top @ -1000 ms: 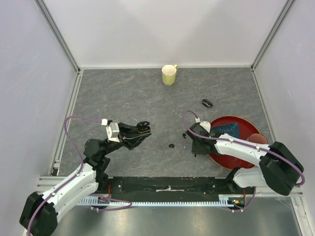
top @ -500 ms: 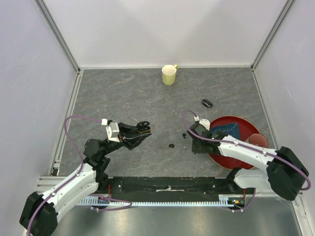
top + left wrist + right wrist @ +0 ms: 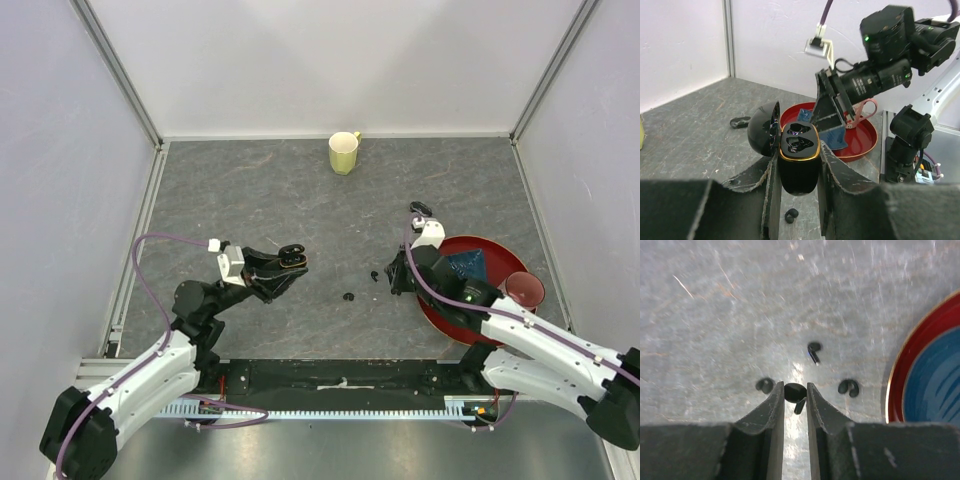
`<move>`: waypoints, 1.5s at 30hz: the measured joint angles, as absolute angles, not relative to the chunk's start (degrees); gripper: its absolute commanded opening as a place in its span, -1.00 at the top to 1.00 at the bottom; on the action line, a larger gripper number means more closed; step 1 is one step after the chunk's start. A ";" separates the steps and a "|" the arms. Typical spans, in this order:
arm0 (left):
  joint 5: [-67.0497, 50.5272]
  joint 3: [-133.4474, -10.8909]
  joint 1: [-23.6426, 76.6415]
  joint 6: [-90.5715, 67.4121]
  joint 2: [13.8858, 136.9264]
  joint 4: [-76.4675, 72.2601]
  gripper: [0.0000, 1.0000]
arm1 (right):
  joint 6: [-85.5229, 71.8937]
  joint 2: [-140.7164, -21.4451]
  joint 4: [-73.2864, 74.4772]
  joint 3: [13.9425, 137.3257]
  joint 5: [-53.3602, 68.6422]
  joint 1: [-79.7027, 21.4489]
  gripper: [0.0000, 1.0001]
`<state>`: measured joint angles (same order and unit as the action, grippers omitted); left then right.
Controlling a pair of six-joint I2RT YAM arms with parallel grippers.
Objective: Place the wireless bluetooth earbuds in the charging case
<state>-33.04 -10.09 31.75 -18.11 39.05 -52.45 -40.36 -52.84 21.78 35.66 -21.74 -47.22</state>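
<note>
As the right gripper (image 3: pixel 398 272) had risen from the table beside the red plate (image 3: pixel 502 256), insertion looked closer. The left gripper (image 3: pixel 799 167) pinched the open case (image 3: pixel 799 142) above the table's left half. The right jaws pinched one earbud (image 3: pixel 795 391), clear of the table.

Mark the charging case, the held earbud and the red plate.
charging case (image 3: pixel 799 169): left wrist view, front of its lower body.
held earbud (image 3: pixel 794 391): right wrist view, its round head.
red plate (image 3: pixel 498 254): top view, bare inner surface near the far rim.
</note>
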 measured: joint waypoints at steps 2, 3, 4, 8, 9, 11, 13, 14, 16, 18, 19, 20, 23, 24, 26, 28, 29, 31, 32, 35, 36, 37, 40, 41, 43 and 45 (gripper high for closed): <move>-32.99 -10.09 31.75 -18.28 39.51 -52.51 0.95 | -38.81 -51.05 19.62 35.79 -23.11 -47.72 1.00; -32.97 -10.09 31.75 -18.39 39.72 -52.62 0.95 | -38.02 -50.37 18.57 35.90 -23.79 -47.94 1.00; -32.93 -10.11 31.75 -18.48 40.10 -52.77 0.96 | -37.23 -49.82 17.43 36.16 -24.49 -48.23 1.00; -32.82 -10.11 31.75 -18.79 41.17 -53.23 0.95 | -33.54 -48.75 12.58 37.98 -26.48 -49.84 1.00; -32.77 -10.13 31.75 -18.85 41.43 -53.52 0.96 | -32.73 -48.60 11.46 38.37 -26.89 -50.30 1.00; -32.64 -10.15 31.75 -19.05 42.04 -54.06 0.96 | -30.74 -48.25 8.32 39.13 -27.42 -51.64 1.00; -32.62 -10.26 31.75 -19.14 42.65 -54.52 0.95 | -28.38 -48.10 4.97 39.77 -27.75 -53.17 1.00; -32.64 -10.33 31.75 -19.20 42.85 -54.59 0.95 | -27.24 -48.05 3.29 40.01 -27.73 -54.02 1.00; -32.64 -10.44 31.75 -19.27 43.40 -55.00 0.96 | -25.02 -48.07 -0.03 40.38 -27.31 -55.53 1.00; -32.67 -10.55 31.75 -19.29 43.88 -55.31 0.95 | -23.20 -48.21 -3.03 40.71 -26.76 -57.06 1.00; -32.67 -10.57 31.75 -19.31 44.14 -55.55 0.95 | -22.33 -48.45 -4.16 40.99 -26.44 -57.67 1.00; -32.69 -10.57 31.75 -19.33 44.29 -55.75 0.95 | -21.32 -48.88 -5.56 41.41 -25.96 -58.52 1.00; -32.73 -10.68 31.77 -19.49 44.77 -56.10 0.95 | -18.57 -50.57 -9.80 42.63 -24.75 -61.01 1.00; -32.84 -10.72 31.75 -19.51 44.88 -56.27 0.96 | -17.67 -51.22 -11.16 43.03 -24.36 -61.91 1.00; -33.08 -10.90 31.81 -19.53 45.04 -56.34 0.95 | -15.84 -52.90 -13.82 43.88 -23.64 -63.68 1.00; -33.17 -11.09 31.86 -19.62 45.19 -56.40 0.95 | -14.31 -54.70 -16.14 44.66 -22.92 -65.25 1.00; -33.21 -11.22 31.88 -19.64 45.32 -56.47 0.96 | -13.58 -55.57 -17.08 45.04 -22.63 -66.04 1.00; -33.28 -11.49 31.88 -19.66 45.52 -56.66 0.96 | -12.58 -57.19 -18.79 45.69 -22.31 -67.35 1.00; -33.36 -11.57 31.90 -19.66 45.54 -56.75 0.95 | -12.10 -58.00 -19.57 45.98 -22.13 -68.01 1.00; -33.56 -11.66 31.90 -19.68 45.60 -57.08 0.95 | -11.09 -59.72 -21.78 46.19 -21.63 -69.63 1.00; -33.58 -11.66 31.90 -19.68 45.60 -57.12 0.95 | -10.87 -60.10 -22.31 46.19 -21.50 -69.91 1.00; -33.58 -11.66 31.90 -19.68 45.60 -57.14 0.96 | -10.63 -60.51 -22.90 46.19 -21.39 -70.30 1.00; -33.61 -11.66 31.90 -19.70 45.58 -57.14 0.95 | -10.11 -61.65 -24.10 46.22 -21.23 -71.05 1.00; -33.63 -11.66 31.90 -19.70 45.54 -57.14 0.95 | -9.89 -62.02 -24.43 46.24 -21.23 -71.18 1.00; -33.67 -11.66 31.92 -19.70 45.45 -57.14 0.95 | -9.56 -62.50 -24.82 46.22 -21.21 -71.35 1.00; -33.98 -11.66 31.90 -19.70 45.34 -57.17 0.95 | -9.15 -62.94 -25.04 46.24 -21.21 -71.44 1.00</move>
<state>-33.98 -11.66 31.90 -19.70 45.34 -57.17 -9.15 -62.94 -25.04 46.24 -21.21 -71.44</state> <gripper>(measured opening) 0.354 0.262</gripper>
